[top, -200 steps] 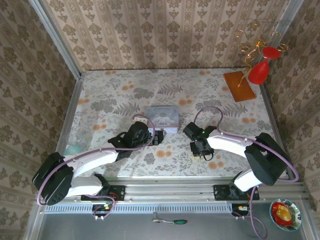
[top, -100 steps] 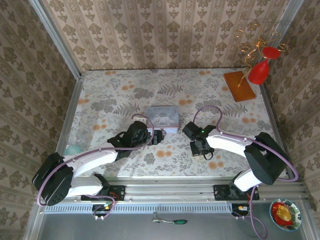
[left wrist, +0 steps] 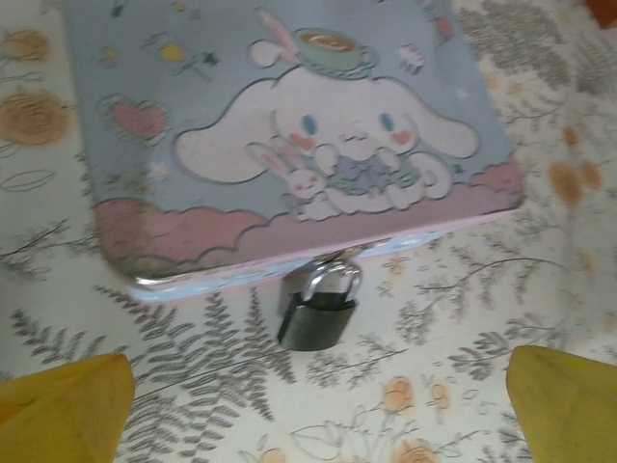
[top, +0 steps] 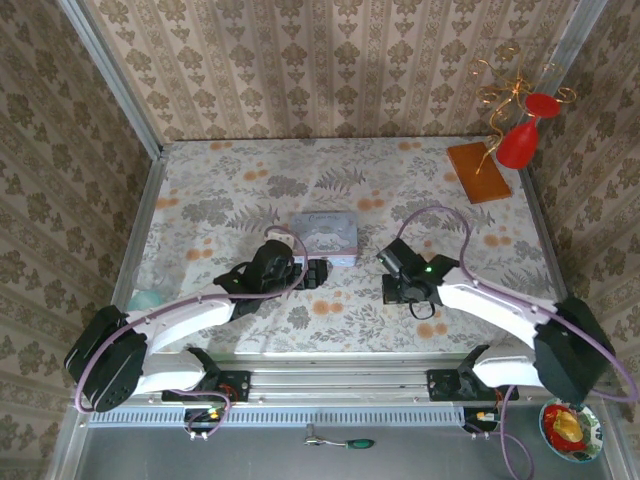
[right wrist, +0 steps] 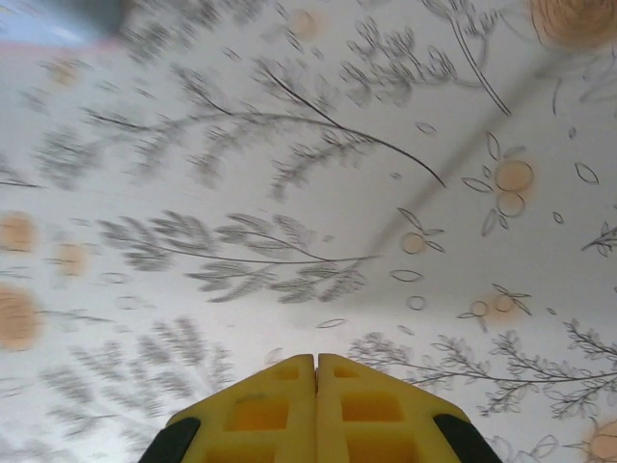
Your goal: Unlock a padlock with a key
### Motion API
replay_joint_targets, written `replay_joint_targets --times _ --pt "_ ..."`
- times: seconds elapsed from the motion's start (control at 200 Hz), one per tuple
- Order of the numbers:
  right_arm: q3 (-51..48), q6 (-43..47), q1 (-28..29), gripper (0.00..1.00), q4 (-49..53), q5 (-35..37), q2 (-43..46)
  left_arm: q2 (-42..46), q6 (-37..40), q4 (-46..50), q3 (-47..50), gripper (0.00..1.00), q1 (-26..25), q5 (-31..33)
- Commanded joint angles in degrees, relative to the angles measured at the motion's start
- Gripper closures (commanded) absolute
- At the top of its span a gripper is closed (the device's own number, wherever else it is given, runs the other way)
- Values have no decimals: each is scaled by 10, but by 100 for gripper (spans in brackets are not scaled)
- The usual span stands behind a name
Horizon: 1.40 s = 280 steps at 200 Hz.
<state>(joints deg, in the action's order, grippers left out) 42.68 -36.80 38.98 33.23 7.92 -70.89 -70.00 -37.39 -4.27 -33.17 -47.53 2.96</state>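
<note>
Hanging locked at the front edge of the tin [left wrist: 289,145], the padlock [left wrist: 318,313] is resting on the table [top: 230,190] just ahead of the left gripper's [left wrist: 318,386] wide-spread fingers | right gripper [right wrist: 315,410] is clenching tight, key pinched or not I cannot tell | unlocking is remaining: insert, turn

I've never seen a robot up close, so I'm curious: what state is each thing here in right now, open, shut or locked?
tin: lid shut.
padlock: shackle closed, hooked through the tin's front clasp, body lying on the tablecloth.
left gripper: open wide, facing the padlock.
right gripper: shut tight.
</note>
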Motion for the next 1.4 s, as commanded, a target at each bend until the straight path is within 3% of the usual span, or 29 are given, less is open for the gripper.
replay_joint_targets --times 0.0,0.075,0.17,0.28,0.52,0.61,0.74,0.91,1.09,1.395 --pt "1 -19 -3 100 -41 -36 46 2 34 -93 20 3 1 -85" --pt "20 -14 -2 100 -35 -49 71 7 86 -156 36 4 -18 -118" --pt "46 -11 4 100 -29 -69 102 25 196 -198 51 4 -75 -98" --pt "81 -10 14 100 -10 -83 123 36 308 -243 63 8 -107 -128" --pt "117 -17 50 100 -18 -92 128 24 442 -334 84 17 -112 -190" --pt "122 -17 68 100 -30 -94 125 7 455 -357 82 25 -108 -207" --pt "123 -20 90 100 -62 -98 122 -13 459 -382 80 47 -94 -241" --pt "119 -20 102 100 -84 -101 124 -29 447 -461 104 50 -89 -234" --pt "114 -22 104 100 -98 -99 125 -24 443 -429 91 64 -85 -250" --pt "114 -29 104 100 -115 -101 123 -4 432 -425 98 74 -78 -225"
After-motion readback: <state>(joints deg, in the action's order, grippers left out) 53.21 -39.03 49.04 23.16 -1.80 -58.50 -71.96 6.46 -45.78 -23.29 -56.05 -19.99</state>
